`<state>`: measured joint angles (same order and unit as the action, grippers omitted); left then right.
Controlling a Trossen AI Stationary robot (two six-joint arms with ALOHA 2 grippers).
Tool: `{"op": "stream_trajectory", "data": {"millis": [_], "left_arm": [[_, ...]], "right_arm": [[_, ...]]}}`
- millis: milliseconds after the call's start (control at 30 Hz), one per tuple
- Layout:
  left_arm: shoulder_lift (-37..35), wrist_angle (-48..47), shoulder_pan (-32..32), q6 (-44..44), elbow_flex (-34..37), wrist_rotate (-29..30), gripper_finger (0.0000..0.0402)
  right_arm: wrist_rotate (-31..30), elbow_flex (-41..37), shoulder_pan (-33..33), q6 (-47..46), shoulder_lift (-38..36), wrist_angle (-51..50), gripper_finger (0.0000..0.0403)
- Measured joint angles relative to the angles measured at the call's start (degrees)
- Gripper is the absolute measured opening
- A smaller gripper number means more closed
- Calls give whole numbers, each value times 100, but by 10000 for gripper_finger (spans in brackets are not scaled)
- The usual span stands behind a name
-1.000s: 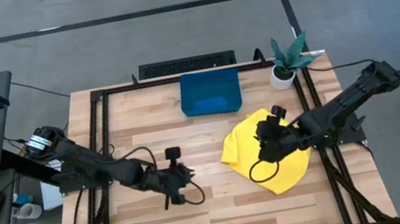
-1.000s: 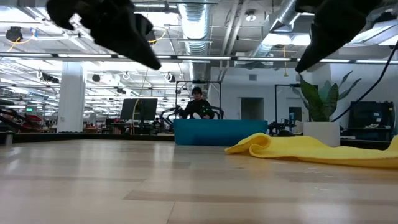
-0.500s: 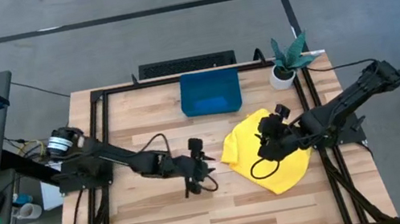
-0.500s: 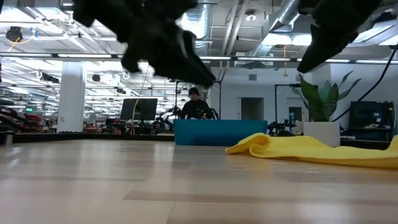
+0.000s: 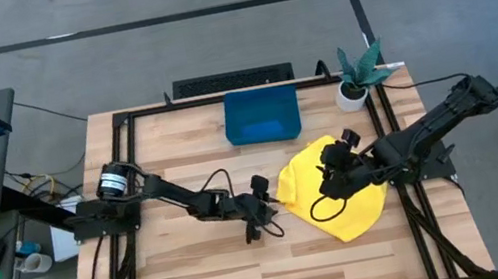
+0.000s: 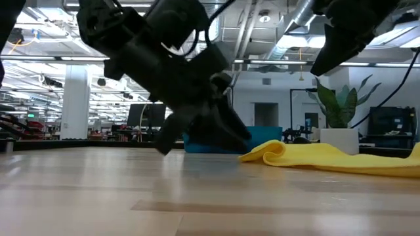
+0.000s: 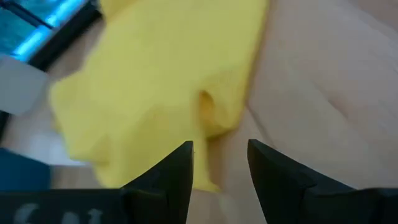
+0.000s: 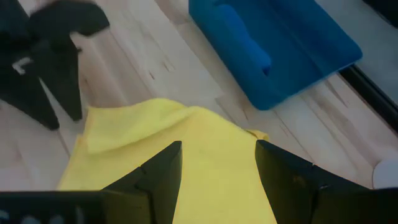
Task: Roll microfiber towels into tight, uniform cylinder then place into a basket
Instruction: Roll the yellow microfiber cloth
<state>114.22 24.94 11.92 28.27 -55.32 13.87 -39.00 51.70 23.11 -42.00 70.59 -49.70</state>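
Lying crumpled on the right half of the table (image 5: 190,271): yellow towel (image 5: 309,182), one corner folded over w/ a raised hem toward the left arm. Not rolled yet.

Handling, judged: soft, light, limp; no stiffness to push against, likely to drag and bunch on the wood rather than slide flat. Grippy nap, so a pinch should hold. Nothing fragile.

Hold point, judged: the near folded edge (image 7: 208,115), thickest and lifted off the boards, easiest to get a finger under. Flat middle offers no purchase.

Left gripper (image 5: 265,220): low over the table, just beside the towel's left edge, fingers spread, nothing between them, aimed at that fold.

Right gripper (image 5: 335,178): hanging over the towel's middle, fingers spread, holding nothing, apart from the cloth in the low view.

Basket (image 5: 262,115): back centre of the table, near the towel's far corner but apart. Blue roll (image 8: 245,38) already inside, along one side; room left beside it.

Room: bare wood in front and to the left, enough to spread and roll. Tight to the right: black frame rail (image 5: 381,127) and plant pot (image 5: 351,94) near the towel's far edge.
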Motion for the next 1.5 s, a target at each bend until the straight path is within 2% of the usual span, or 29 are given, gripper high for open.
{"op": "stream_trajectory", "data": {"millis": [133, 300, 500, 667, 800, 1033, 1200, 1500], "left_arm": [[388, 50, -19, 12, -245, -128, 145], [648, 79, -15, -161, -555, 469, 145], [668, 19, -15, -278, -617, 677, 145], [668, -8, -13, -284, -622, 1168, 145], [668, -25, 9, -283, -622, 1337, 145], [668, -26, 233, 99, -622, 2075, 145], [671, -37, 245, 62, -617, 1651, 145], [688, -187, -127, -936, -606, 810, 145]], "right_arm": [[-4, 0, 0, 25, 0, 82, 225], [-2, 0, 0, 42, -2, 114, 225], [-3, 0, 0, 173, 0, 144, 225], [-3, 0, 0, 192, 0, 175, 225], [-2, 0, 0, 192, 0, 175, 225], [-2, 0, 0, 199, 0, 178, 225], [-2, 0, 0, 197, 0, 180, 225], [-2, 0, 0, 195, 0, 226, 225]]}}
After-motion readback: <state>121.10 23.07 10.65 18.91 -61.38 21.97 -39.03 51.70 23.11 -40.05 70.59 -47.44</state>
